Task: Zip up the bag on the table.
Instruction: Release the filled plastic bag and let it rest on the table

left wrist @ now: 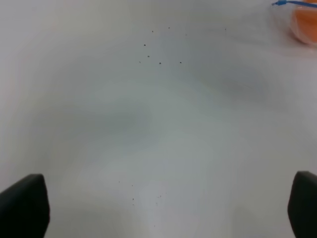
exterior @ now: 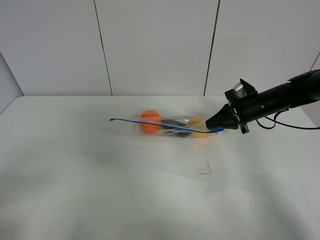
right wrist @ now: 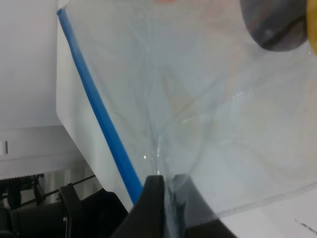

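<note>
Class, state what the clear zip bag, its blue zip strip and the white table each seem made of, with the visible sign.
Clear zip bag: probably thin glossy plastic film; see-through, creased, with highlights. Blue zip strip: seemingly denser opaque plastic; a narrow, even band. White table: smooth, low-sheen hard top; perhaps laminate, the look leaves it open.

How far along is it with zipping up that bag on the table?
Early on, it seems. Done: the right gripper is shut on the bag at one end of its blue zip strip. In hand: the left gripper hangs open above the table, the bag's far end just in its view. Left: pressing along the strip; I cannot tell whether any of it is sealed.
</note>
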`<state>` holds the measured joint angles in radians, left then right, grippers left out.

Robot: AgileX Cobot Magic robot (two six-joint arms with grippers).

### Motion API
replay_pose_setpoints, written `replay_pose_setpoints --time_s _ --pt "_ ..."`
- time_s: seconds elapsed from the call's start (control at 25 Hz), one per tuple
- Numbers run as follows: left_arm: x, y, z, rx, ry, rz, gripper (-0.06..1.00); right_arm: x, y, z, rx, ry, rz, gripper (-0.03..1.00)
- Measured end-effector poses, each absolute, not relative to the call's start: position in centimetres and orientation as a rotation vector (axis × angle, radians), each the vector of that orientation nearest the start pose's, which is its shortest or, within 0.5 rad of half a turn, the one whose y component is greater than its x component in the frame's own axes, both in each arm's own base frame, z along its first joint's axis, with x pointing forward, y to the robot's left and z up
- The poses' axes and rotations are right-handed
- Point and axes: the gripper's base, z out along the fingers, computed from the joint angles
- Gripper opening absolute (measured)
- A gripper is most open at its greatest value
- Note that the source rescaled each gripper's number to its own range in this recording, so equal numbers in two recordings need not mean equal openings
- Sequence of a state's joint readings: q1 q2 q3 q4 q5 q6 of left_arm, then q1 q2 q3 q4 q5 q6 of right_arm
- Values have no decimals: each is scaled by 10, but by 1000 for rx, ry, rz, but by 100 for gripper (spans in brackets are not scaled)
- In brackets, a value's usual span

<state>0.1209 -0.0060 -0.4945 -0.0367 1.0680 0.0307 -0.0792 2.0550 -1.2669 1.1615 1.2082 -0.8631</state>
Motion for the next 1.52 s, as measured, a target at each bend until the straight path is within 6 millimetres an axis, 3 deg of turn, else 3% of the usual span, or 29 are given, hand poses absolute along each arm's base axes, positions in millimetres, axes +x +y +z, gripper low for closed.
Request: replay_pose_setpoints --time_s 0.64,0.76,0.92,1.0,1.12,1.52 --pt "-5 -4 275 -91 2049 50 100 379 48 163 -178 2578 1442 3" --pt "-5 -4 275 -91 2049 50 100 379 48 164 -184 2575 1442 25" --pt "-5 -4 275 -91 2049 50 100 379 48 164 -190 2573 1441 79" --pt "-5 -4 275 -91 2049 50 100 380 48 163 -174 2577 1422 93" --pt "-5 -4 275 -91 2049 50 100 382 46 160 -145 2595 1370 98" --pt "-5 -4 275 -91 2049 51 100 382 44 158 -95 2647 1354 100"
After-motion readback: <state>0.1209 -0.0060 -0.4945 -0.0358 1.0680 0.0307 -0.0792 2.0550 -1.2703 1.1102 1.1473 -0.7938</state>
